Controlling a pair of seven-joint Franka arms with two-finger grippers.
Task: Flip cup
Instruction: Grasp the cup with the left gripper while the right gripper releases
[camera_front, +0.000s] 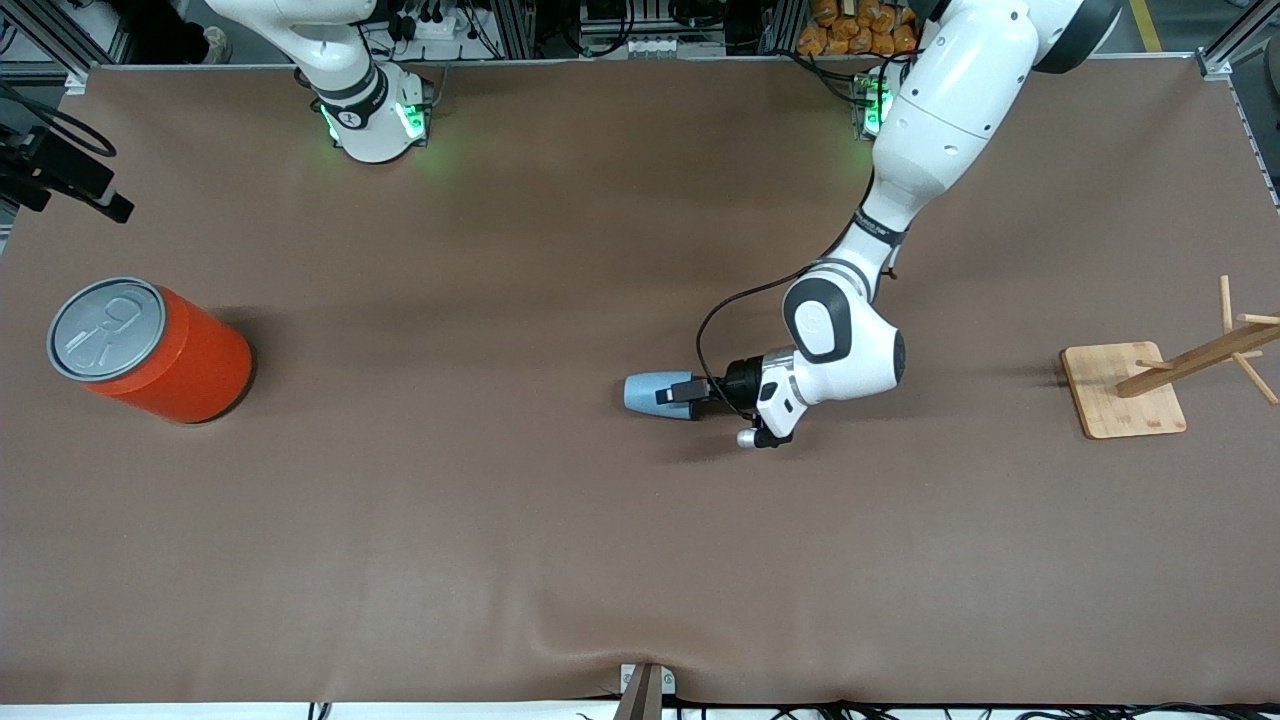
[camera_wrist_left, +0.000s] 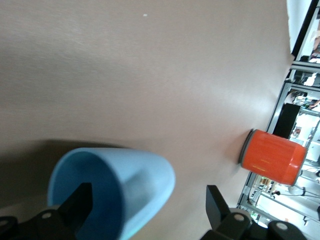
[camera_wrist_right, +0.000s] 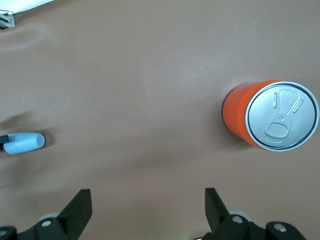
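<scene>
Left gripper jaws spread wide, not pinching. One finger sits inside the mouth of the cup, the other finger is outside, well clear of the wall, so the rim stands between them with nothing closed on it yet. The gripper is low, roughly level with the table, reaching in sideways.

The cup, light blue with a darker inside, lies on its side near mid-table. Its mouth faces the left gripper and its closed base points toward the right arm's end of the table.

The right gripper has its jaws spread too and is empty. It hangs high over the right arm's end of the table and looks down on the orange can; that arm waits.

The orange can stands upright, well apart from the cup. A wooden rack stands at the left arm's end of the table, also well apart.

Step, by my reading: about to pinch the cup wall, with the flip not yet done.

Risks:
- The cup is round and free on its side, so closing jaws may push it and roll it away before the grip sets.
- A thin, tapered plastic wall could slide out of the pinch or twist during the turn.
- The inner finger is shallow in the mouth, and a grip close to the rim may let go mid-flip.
- A low wrist could drag the tablecloth.
</scene>
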